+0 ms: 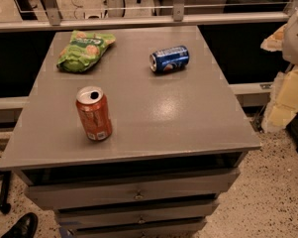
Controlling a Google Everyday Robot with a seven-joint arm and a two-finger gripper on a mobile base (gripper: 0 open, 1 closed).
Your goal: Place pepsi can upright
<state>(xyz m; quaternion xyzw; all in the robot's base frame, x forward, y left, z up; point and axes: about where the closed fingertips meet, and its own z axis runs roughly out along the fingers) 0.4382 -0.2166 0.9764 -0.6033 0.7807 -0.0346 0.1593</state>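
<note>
The pepsi can (169, 59) is blue with a silver top and lies on its side at the back middle of the grey table top (153, 108), its top end facing left. My gripper (274, 39) shows as a pale shape at the right edge of the camera view. It is beyond the table's right side, well right of the can, and touches nothing.
An orange soda can (93, 113) stands upright at the front left of the table. A green snack bag (84, 49) lies at the back left. Drawers (133, 195) sit under the table top. A rail (138, 20) runs behind the table. A black shoe (21, 226) is at the bottom left.
</note>
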